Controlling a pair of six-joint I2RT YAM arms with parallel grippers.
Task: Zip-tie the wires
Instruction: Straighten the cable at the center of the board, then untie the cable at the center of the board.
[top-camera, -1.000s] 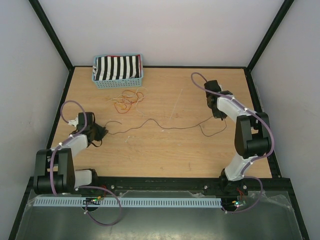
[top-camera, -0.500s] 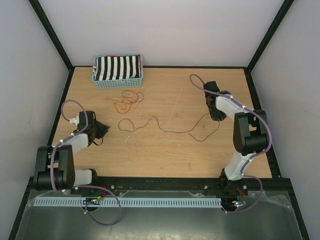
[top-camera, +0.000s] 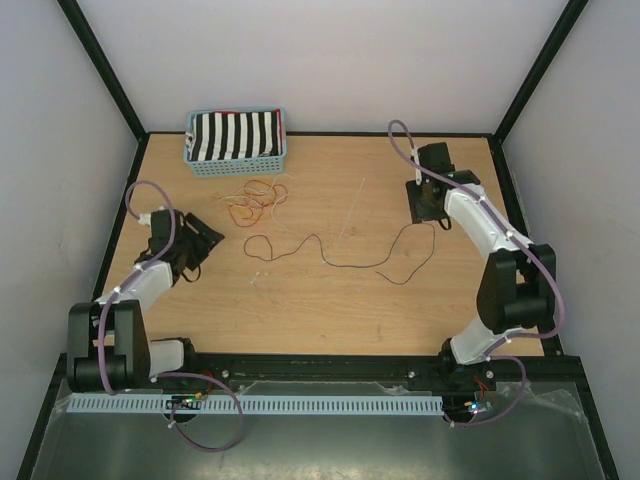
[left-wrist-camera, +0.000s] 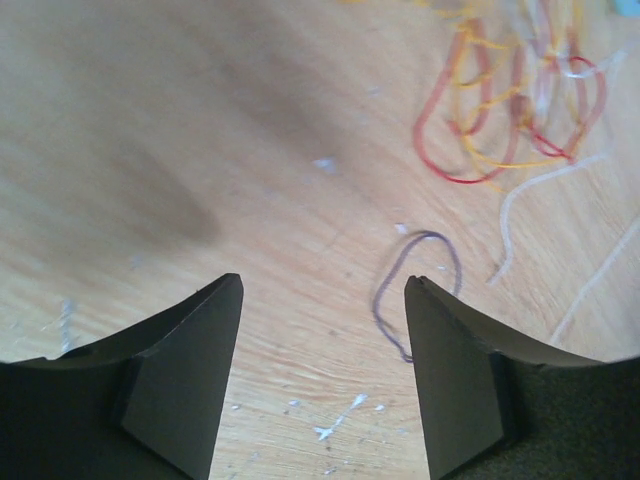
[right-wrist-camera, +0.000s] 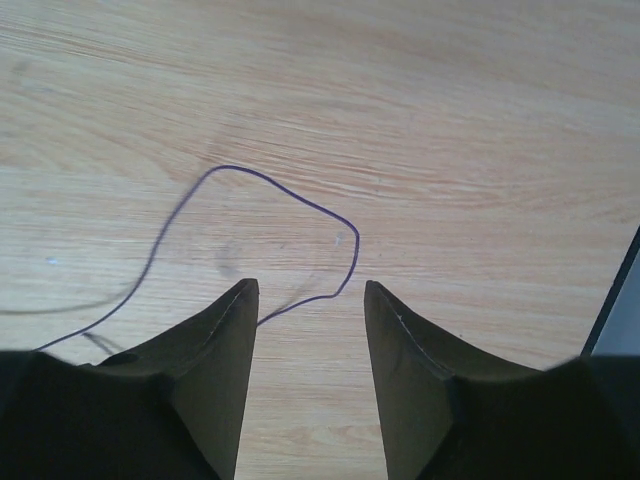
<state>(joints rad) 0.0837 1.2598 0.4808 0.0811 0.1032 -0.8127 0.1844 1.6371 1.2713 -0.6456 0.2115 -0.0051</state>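
Beyond the wires (top-camera: 253, 203), a basket (top-camera: 238, 165), seemingly cloth-filled.

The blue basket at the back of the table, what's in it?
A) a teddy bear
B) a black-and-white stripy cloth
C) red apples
B: in the top view the blue basket is filled by a folded cloth with black and white stripes.
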